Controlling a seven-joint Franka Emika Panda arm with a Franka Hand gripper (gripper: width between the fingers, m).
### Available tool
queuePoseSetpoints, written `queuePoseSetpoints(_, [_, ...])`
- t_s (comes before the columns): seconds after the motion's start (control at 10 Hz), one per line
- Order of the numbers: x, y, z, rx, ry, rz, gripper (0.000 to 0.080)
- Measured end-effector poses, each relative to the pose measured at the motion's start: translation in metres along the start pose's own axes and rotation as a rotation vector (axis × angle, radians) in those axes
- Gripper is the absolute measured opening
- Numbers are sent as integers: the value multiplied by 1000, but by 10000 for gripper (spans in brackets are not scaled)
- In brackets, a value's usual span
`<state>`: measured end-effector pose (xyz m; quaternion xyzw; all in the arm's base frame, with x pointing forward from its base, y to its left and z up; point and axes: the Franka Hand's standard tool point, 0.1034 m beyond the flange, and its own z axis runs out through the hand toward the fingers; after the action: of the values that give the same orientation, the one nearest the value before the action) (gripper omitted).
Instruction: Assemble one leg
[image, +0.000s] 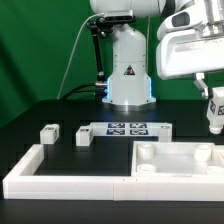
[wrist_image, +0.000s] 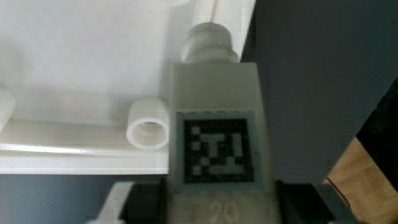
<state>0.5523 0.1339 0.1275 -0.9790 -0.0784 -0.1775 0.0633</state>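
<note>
The leg (wrist_image: 215, 105) is seen gripped in the gripper (image: 213, 102). It is pinched between the two fingers (wrist_image: 139, 205), which are pressed against its sides, so the jaws are closed on the leg. Its black-and-white marker tag (wrist_image: 217, 150) is turned squarely to the wrist camera. A narrower rounded tip (wrist_image: 210, 42) is seen at the end pointing away from the fingers.

In the exterior view the leg is carried clear of the black table (image: 30, 115), hard against that view's right edge. It is close to the far right corner of the square tabletop (image: 185, 162), and no contact between the two can be made out there. Through the wrist camera the white tabletop is seen on one side of the leg and dark table on the other. A short round post (wrist_image: 150, 125) on the tabletop lies just beside the leg's body; whether they touch cannot be told.

On the exterior view's left, a loose leg (image: 48, 131) and a second loose leg (image: 84, 136) are lying apart on the table, well away from the gripper. The marker board (image: 126, 128) is laid flat just beyond them, in front of the robot base (image: 128, 70). The low border wall (image: 60, 182) is seen along the front, running up to the tabletop's front edge.
</note>
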Motion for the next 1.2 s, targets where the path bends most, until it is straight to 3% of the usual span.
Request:
queuePoseSetpoints(0.1, [17,1,3,-4,87,-15,291])
queuePoseSetpoints(0.3, [32,6,13,-23,255,-59,291])
queuePoseSetpoints(0.4, [34,9,20,-28,239,-99,291])
queuePoseSetpoints(0.8, [37,12,20,-31,239,-108,291])
queuePoseSetpoints(1.0, [50,26,25,-44,238,-116,291])
queuePoseSetpoints(1.2, [52,23,30,-39,239,-118,291])
